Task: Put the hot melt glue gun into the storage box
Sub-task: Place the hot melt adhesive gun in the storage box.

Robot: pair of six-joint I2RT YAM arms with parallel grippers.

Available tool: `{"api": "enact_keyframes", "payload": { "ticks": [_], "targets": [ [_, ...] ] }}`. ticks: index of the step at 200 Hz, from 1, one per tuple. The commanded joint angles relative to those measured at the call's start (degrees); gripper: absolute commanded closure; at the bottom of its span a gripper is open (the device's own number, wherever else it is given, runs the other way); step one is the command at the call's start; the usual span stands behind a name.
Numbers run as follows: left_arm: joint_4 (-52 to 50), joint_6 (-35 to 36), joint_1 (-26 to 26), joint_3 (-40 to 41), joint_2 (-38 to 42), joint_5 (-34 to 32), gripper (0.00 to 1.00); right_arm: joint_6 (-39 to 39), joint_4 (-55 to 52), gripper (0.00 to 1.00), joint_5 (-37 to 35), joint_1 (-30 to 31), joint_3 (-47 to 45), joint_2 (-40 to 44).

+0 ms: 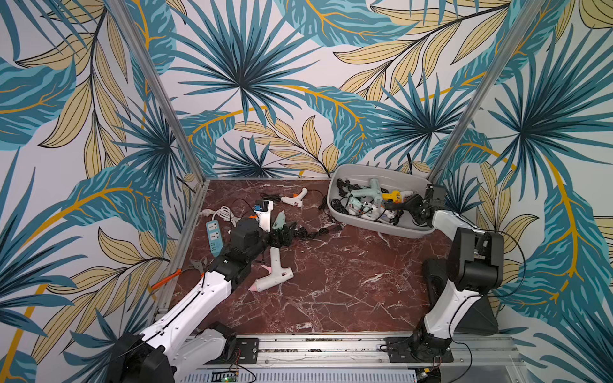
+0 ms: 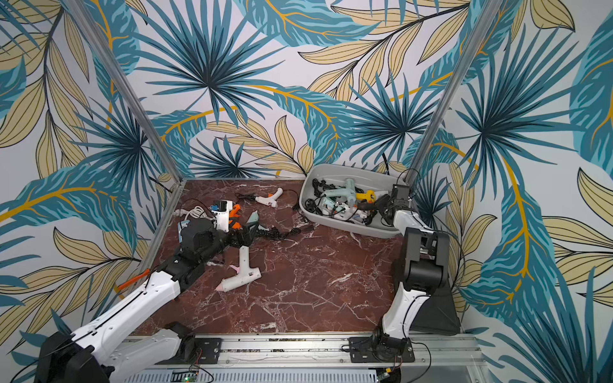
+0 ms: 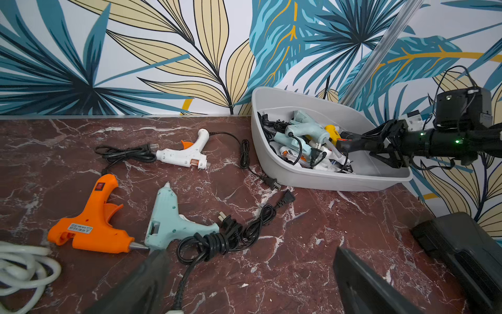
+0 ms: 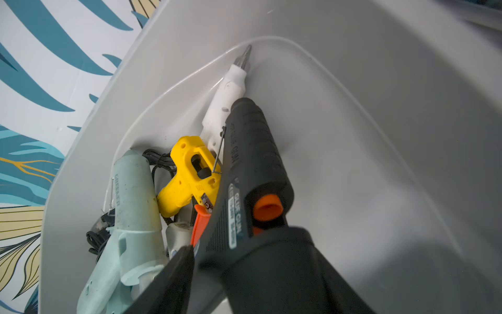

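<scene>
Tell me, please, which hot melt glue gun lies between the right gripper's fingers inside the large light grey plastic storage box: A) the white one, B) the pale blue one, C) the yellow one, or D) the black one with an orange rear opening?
D: the right wrist view shows the black plastic glue gun between the fingers of the right gripper, within the storage box.

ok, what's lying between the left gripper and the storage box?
Loose black cords and a plug on the marble table, otherwise bare up to the storage box. Clearest in the left wrist view; both top views show them too.
</scene>
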State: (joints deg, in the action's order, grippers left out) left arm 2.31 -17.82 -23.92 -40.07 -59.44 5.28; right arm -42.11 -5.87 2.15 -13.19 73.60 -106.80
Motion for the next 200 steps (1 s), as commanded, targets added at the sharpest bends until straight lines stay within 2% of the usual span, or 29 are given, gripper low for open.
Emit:
{"api": "enact_keyframes", "payload": {
  "ticks": [1,37,104,152,200],
  "targets": [
    [-0.83,-0.97,0.21,1.45,1.29,-0.8,0.0,2.25,-4.94,0.32,-4.12,0.09,-1.4,5.2],
    [-0.42,-1.47,0.29,2.19,1.51,-0.93,0.0,4.18,-9.5,0.32,-5.48,0.11,-2.91,9.33],
    [0.52,-3.37,0.88,2.68,0.55,-0.81,0.0,8.86,-9.46,0.43,4.02,2.06,-0.13,9.95],
    [-8.75,-10.82,6.38,0.96,-1.85,0.36,0.0,12.15,-12.66,0.43,5.46,10.18,1.15,12.1],
    [-17.1,-11.01,6.9,0.96,-5.97,-0.48,0.02,14.55,-16.28,0.37,4.31,20.5,1.24,15.76]
  ]
}}
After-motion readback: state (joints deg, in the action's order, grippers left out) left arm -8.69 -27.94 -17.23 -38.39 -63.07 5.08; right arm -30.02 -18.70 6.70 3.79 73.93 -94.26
